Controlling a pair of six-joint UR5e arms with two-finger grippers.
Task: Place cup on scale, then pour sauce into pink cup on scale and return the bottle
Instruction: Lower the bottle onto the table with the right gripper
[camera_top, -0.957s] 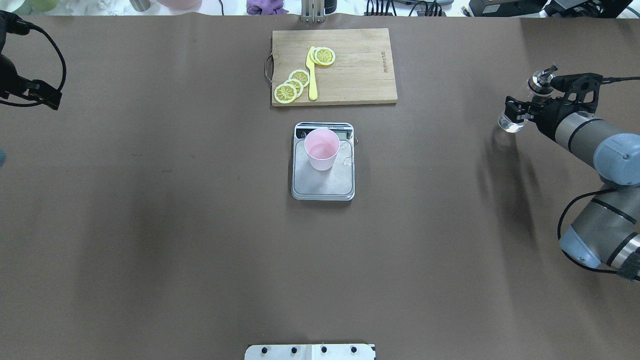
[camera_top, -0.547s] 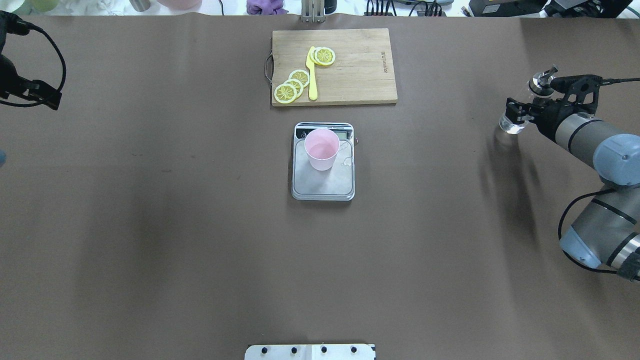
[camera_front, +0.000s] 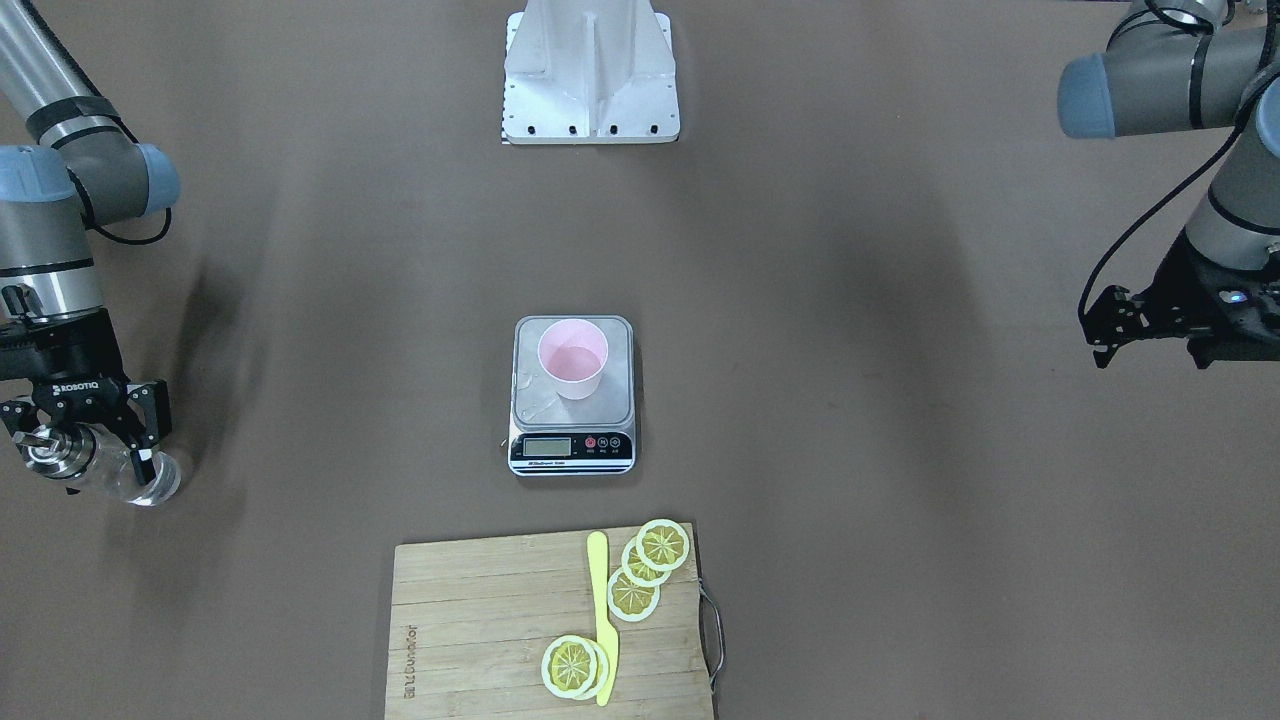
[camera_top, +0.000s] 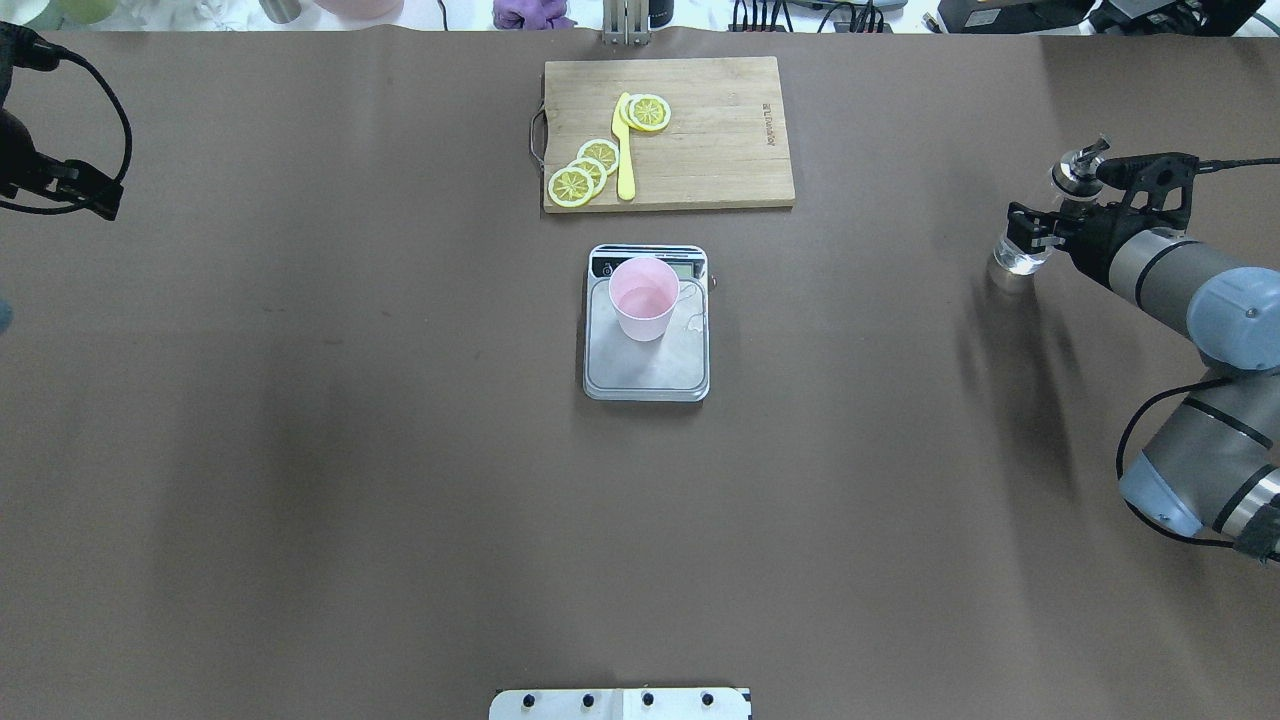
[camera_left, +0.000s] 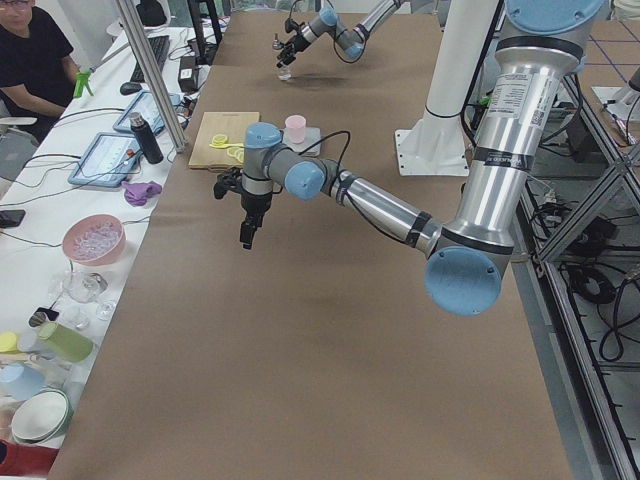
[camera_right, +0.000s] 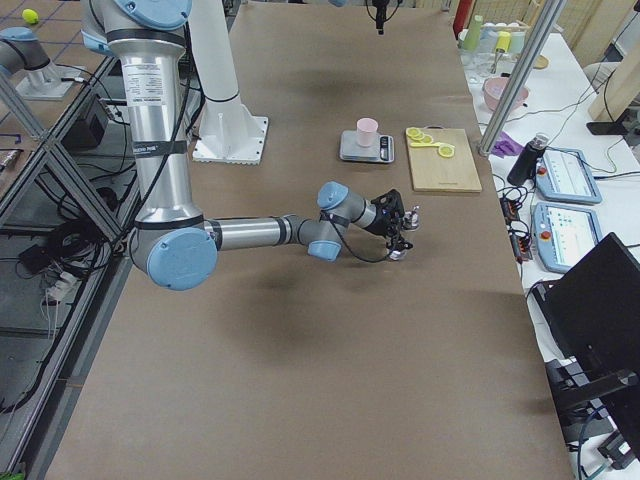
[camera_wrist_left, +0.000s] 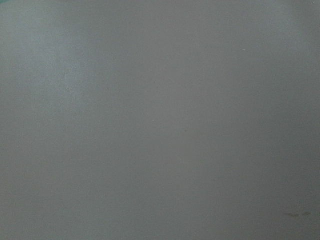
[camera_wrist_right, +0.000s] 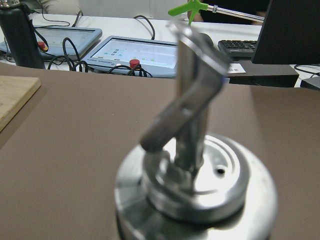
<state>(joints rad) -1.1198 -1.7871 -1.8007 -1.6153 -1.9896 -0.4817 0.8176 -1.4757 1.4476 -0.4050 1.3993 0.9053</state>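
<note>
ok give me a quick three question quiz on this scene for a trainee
1. True or false: the cup stands on the scale.
2. Which hand holds the bottle?
3. Fill in: the yellow knife lies on the wooden ____, among lemon slices.

Key:
1. True.
2. The right hand.
3. Board.

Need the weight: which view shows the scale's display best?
Exterior front-facing: the display of the scale faces that camera, clear of the cup. Overhead shows it partly behind the cup's rim; side views show the scale tiny; wrist views miss it.
</note>
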